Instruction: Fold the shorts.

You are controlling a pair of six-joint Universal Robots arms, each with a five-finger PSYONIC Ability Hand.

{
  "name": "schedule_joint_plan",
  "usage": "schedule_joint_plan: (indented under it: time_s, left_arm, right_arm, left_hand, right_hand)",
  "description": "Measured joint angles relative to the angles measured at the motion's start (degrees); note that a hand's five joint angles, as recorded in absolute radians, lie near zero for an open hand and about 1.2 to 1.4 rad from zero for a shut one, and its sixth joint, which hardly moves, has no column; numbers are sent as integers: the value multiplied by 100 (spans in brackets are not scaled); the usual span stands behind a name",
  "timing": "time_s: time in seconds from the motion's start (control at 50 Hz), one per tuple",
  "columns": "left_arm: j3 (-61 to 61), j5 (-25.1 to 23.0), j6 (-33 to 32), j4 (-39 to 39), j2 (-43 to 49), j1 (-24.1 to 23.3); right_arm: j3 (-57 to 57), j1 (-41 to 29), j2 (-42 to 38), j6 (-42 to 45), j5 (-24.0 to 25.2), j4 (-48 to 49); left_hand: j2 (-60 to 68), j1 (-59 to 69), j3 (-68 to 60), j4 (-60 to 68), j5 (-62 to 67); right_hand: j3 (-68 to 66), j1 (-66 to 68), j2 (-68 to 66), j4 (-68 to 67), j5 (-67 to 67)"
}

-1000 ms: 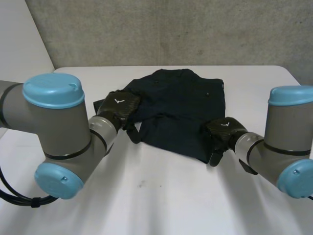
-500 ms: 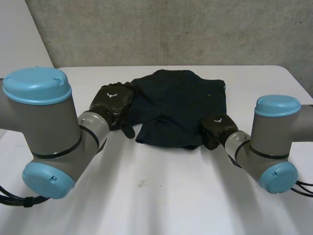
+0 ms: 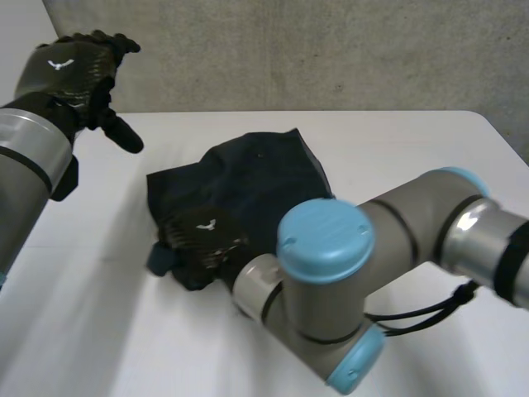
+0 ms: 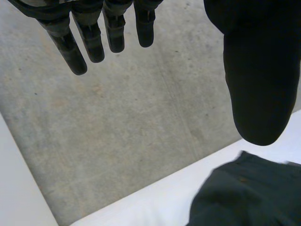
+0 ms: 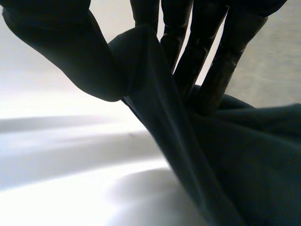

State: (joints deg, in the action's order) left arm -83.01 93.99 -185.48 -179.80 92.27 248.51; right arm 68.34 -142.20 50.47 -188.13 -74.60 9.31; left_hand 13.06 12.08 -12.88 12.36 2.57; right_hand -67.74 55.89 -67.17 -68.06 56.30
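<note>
— Table (image 3: 430, 157) first: white and wide, with a grey wall (image 3: 331, 50) behind it. Where are the shorts?
— The dark shorts (image 3: 256, 174) lie about mid-table, a little toward the robot's left side. They're bunched into a hump rather than lying flat.
— And the arms?
— The right arm (image 3: 331, 273) stretches across the front to the near left edge of the cloth. The right robot hand (image 3: 202, 240) sits there, pinching a raised fold between its thumb and fingers.
— The other one?
— The left robot hand (image 3: 70, 70) is up in the air over the table's far left corner, well apart from the shorts. Its fingers (image 4: 113, 33) are straight and slightly spread, the thumb held apart, and the hand is empty.
</note>
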Motion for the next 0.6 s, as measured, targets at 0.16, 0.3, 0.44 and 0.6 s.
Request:
schedule_joint_plan:
  time_s: [0.16, 0.3, 0.44, 0.6]
  left_arm:
    - [-268, -16, 0, -2, -103, 49]
    - [-891, -25, -9, -9, -76, -3]
    - [-1735, -28, -37, -12, -50, -122]
    - [-2672, 35, -300, -28, 20, -321]
  right_arm:
    - [-359, -117, -295, 198, 67, -272]
    - [44, 671, 451, 1094, -19, -1229]
    - [943, 1804, 1263, 1999, 34, -1712]
    - [1904, 2584, 1424, 3262, 85, -1160]
  left_hand:
    - [0, 0, 0, 0, 0]
    - [0, 1, 0, 0, -1]
    - [15, 23, -11, 13, 21]
    - [307, 434, -313, 397, 388]
  right_hand:
    - [5278, -4247, 5199, 5280, -5122]
    - [5393, -4278, 5273, 5321, -5192]
    - [5100, -4219, 5059, 5164, -4936]
    - [4345, -3528, 4343, 4377, -4302]
